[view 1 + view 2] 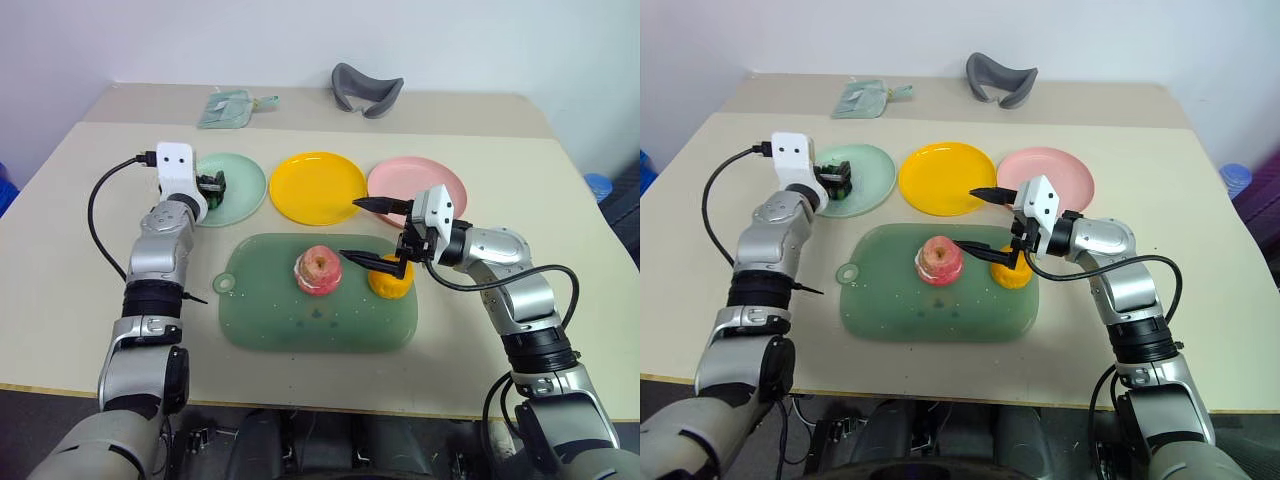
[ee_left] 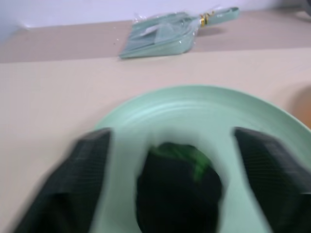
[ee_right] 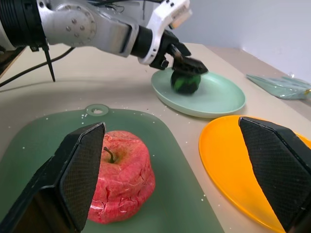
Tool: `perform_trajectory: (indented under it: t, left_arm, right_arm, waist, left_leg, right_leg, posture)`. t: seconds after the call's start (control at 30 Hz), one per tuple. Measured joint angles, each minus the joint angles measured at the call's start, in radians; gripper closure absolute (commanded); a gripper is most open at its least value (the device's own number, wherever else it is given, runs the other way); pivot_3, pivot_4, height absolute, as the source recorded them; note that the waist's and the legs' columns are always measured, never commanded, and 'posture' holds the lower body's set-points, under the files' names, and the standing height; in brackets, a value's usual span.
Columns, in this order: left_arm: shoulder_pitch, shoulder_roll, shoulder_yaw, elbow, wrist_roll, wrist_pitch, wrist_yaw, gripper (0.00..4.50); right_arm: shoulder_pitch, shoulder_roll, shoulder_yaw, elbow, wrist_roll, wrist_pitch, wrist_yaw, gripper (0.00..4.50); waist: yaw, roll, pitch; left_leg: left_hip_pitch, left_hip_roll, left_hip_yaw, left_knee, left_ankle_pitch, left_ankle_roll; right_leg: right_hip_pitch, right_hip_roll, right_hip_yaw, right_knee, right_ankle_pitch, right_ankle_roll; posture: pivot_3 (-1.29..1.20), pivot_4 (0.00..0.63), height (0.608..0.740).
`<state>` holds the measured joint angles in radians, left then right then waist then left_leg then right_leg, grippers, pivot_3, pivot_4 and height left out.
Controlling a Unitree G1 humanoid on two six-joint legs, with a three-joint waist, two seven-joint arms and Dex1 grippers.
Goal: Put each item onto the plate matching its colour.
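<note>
**Desk inventory — three plates, three toy foods, one tray**

Plates: a row of three across the beige desk [image 1: 60, 200]. The mint green plate [image 1: 243, 178] lies on the robot's left, the yellow plate [image 1: 318, 187] in the middle, the pink plate [image 1: 405, 177] on the right. The yellow and pink plates carry nothing.

Tray: a translucent green tray [image 1: 290, 325] lies just in front of the plates, its hanging hole toward the left arm.

Items: the dark green and black item [image 3: 185, 81] sits on the mint green plate, near that plate's left part. The pinkish-red item [image 1: 319, 270], apple-shaped with a short stem, stands near the middle of the tray. The orange-yellow item [image 1: 391, 283] lies at the tray's right end, partly behind a finger of the right gripper.

Left gripper [image 2: 175, 170]: over the mint green plate, fingers spread wide to either side of the dark green item — no contact can be made out, and the fingers themselves are blurred in the wrist view.

Right gripper [image 1: 358, 230]: level above the tray's right end, pointing toward the left arm, fingers wide apart and holding nothing. One finger lies over the gap between the yellow and pink plates, the other over the orange-yellow item.

Other: a grey curved pad [image 1: 366, 90] and a pale green packet [image 1: 228, 107] lie at the far edge of the desk.
</note>
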<state>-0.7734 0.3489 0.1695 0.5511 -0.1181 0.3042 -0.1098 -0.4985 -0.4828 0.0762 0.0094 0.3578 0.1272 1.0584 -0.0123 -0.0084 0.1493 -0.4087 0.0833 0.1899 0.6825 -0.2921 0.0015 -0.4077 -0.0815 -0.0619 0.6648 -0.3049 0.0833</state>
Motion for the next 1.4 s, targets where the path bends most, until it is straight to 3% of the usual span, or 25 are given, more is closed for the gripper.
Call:
perform_trajectory:
  t: [0.13, 0.33, 0.5, 0.67, 0.8, 1.4]
  left_arm:
    - [0.034, -0.004, 0.004, -0.052, -0.021, -0.033, -0.062, 0.08]
    - [0.261, 0.031, 0.002, -0.315, -0.125, -0.142, -0.321, 0.08]
    - [0.463, 0.171, 0.01, -0.571, -0.313, -0.114, -0.647, 0.08]
    - [0.621, 0.327, 0.047, -0.712, -0.423, -0.093, -0.876, 0.08]
    - [0.643, 0.393, 0.055, -0.724, -0.43, -0.093, -0.926, 0.08]
    - [0.72, 0.386, 0.054, -0.768, -0.431, -0.102, -0.941, 0.08]
  right_arm:
    - [0.0, 0.0, 0.0, -0.004, 0.0, 0.017, -0.018, 0.0]
    - [0.004, 0.0, 0.005, -0.035, -0.001, 0.059, -0.042, 0.0]
    - [0.0, 0.001, 0.054, -0.059, -0.007, 0.112, -0.045, 0.0]
    - [0.0, 0.009, 0.11, -0.06, -0.028, 0.141, -0.041, 0.0]
    - [-0.008, 0.028, 0.138, -0.04, -0.041, 0.144, -0.036, 0.0]
    - [-0.052, 0.09, 0.176, 0.116, -0.127, 0.053, -0.019, 0.0]
  waist:
    - [-0.002, 0.0, 0.0]
    - [-0.004, 0.0, 0.0]
    - [-0.005, 0.0, 0.0]
    - [0.0, 0.0, 0.0]
    - [-0.002, 0.0, 0.0]
    - [-0.004, 0.0, 0.0]
  left_leg:
    - [0.0, 0.0, 0.0, 0.0, 0.0, 0.0]
    - [0.0, 0.0, 0.0, 0.0, 0.0, 0.0]
    - [0.0, 0.001, 0.0, 0.0, 0.0, 0.0]
    - [0.0, 0.001, -0.001, -0.001, 0.0, 0.0]
    - [0.0, 0.0, -0.001, -0.001, 0.0, 0.0]
    - [0.0, 0.001, -0.001, -0.001, 0.0, 0.0]
  right_leg:
    - [0.0, 0.0, 0.0, 0.0, 0.0, 0.0]
    - [-0.001, 0.0, 0.0, 0.0, 0.0, 0.0]
    - [0.0, 0.0, 0.0, 0.0, 0.0, 0.0]
    - [0.0, -0.001, 0.0, 0.0, 0.0, 0.0]
    - [0.0, -0.001, 0.0, 0.0, 0.0, 0.0]
    - [-0.001, -0.001, 0.001, 0.0, 0.0, -0.001]
  posture:
    - [0.0, 0.15, 0.74]
    - [0.0, 0.15, 0.74]
    - [0.0, 0.15, 0.74]
    - [0.0, 0.15, 0.74]
    - [0.0, 0.15, 0.74]
    - [0.0, 0.15, 0.74]
